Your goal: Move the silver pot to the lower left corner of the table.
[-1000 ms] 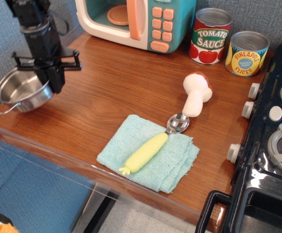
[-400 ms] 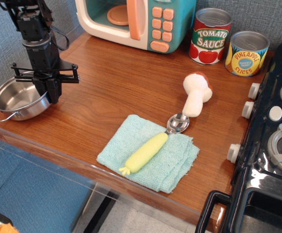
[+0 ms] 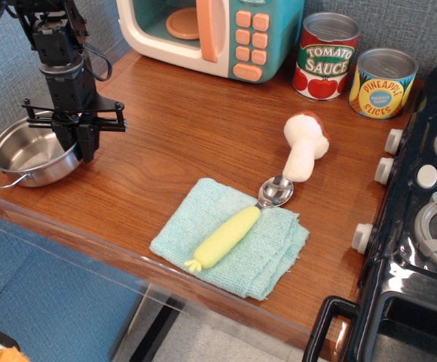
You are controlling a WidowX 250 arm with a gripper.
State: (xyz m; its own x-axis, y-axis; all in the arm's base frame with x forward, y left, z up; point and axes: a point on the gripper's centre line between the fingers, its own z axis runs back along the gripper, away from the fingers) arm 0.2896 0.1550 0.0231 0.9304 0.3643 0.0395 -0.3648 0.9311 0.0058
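Note:
The silver pot [image 3: 26, 154] is a shallow shiny steel bowl with thin wire loop handles. It rests flat on the brown wood table [image 3: 166, 143] at its near left corner, close to the front edge. My gripper [image 3: 81, 145] hangs straight down from the black arm at the pot's right rim. Its fingers straddle the rim and look closed on it. The pot is empty inside.
A yellow-handled spoon [image 3: 233, 226] lies on a folded teal cloth [image 3: 230, 241] in the middle front. A toy mushroom [image 3: 305, 147] lies beyond it. A toy microwave [image 3: 211, 34] and two cans [image 3: 325, 56] [image 3: 383, 83] stand at the back. A dark stove [image 3: 422, 226] is on the right.
A second ago the pot hung tilted above the table in my gripper. It has come down and now rests flat at the left corner. The gripper has shifted slightly down.

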